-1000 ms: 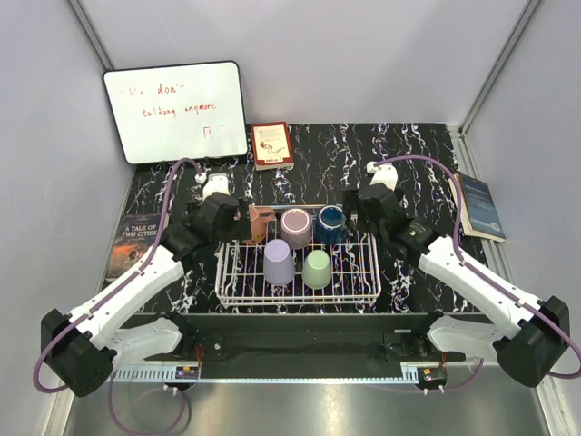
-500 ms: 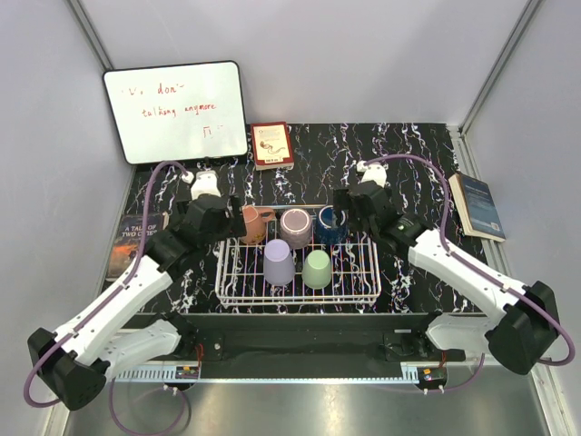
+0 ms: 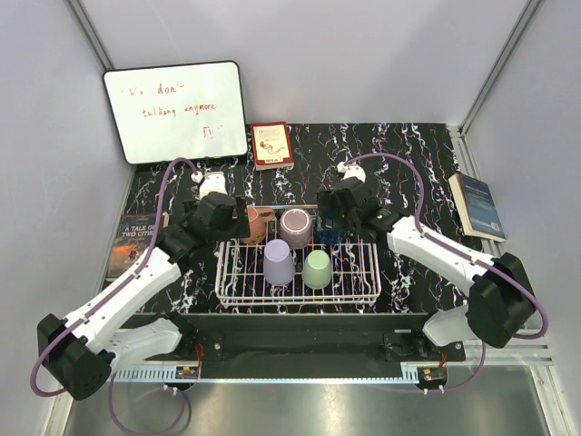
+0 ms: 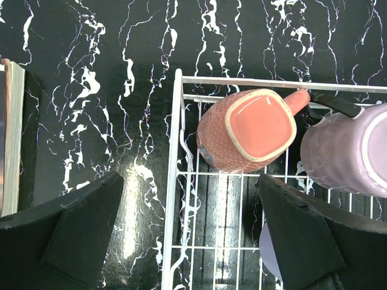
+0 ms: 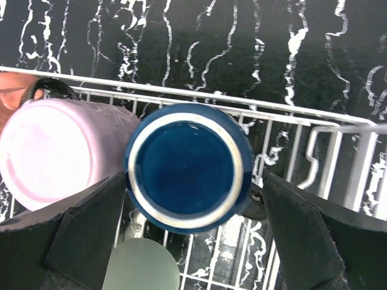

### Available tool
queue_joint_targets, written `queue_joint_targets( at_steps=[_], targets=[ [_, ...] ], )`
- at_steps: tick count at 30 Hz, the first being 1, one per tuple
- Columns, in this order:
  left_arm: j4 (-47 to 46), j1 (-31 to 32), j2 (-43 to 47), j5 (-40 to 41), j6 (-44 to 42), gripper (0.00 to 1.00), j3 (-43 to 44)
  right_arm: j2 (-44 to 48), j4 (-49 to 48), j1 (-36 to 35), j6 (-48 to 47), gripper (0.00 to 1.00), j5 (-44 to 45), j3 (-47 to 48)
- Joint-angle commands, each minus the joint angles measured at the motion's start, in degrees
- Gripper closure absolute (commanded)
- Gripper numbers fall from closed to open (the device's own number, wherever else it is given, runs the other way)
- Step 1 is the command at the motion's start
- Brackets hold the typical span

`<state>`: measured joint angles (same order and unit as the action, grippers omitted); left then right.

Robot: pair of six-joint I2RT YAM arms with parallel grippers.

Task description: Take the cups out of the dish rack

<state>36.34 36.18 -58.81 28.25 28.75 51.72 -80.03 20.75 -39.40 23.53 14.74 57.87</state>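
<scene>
dish rack [image 3: 298, 298] sits mid tabletop [image 3: 408, 154], near the arm bases, w/ five cups in it, all mouth-down. back row: terracotta cup [image 4: 248, 130], mauve cup [image 3: 295, 227], dark blue cup [image 5: 187, 168]. front row: lavender cup [image 3: 279, 262], light green cup [image 3: 317, 269]. top view half hides the blue one under the right arm — right wrist view shows it whole, base up, just beside the mauve one. right hand [image 5: 193, 235] is spread wide, a finger either side of the blue cup, holding nothing; can't tell if it touches. left wrist view gives what top doesn't — left hand [image 4: 190, 235] also wide open and empty, one finger outside the rack's left rim, terracotta cup tilted just ahead. only top view has the whiteboard [image 3: 174, 111], red book and right book [image 3: 478, 206].
</scene>
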Motion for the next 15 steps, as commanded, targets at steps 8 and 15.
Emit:
queue_joint_targets(
  at_steps=[8,15],
  targets=[
    [-2.24,0.29,-1.05,-2.5,-0.89,0.01,0.92,-6.8,-2.38,-0.5,-1.03,0.0,-1.03,5.94],
    [-2.15,0.2,-1.22,-2.85,-0.98,0.01,0.92,-9.79,-1.95,-0.51,-2.08,0.0,-0.68,6.21]
  ],
)
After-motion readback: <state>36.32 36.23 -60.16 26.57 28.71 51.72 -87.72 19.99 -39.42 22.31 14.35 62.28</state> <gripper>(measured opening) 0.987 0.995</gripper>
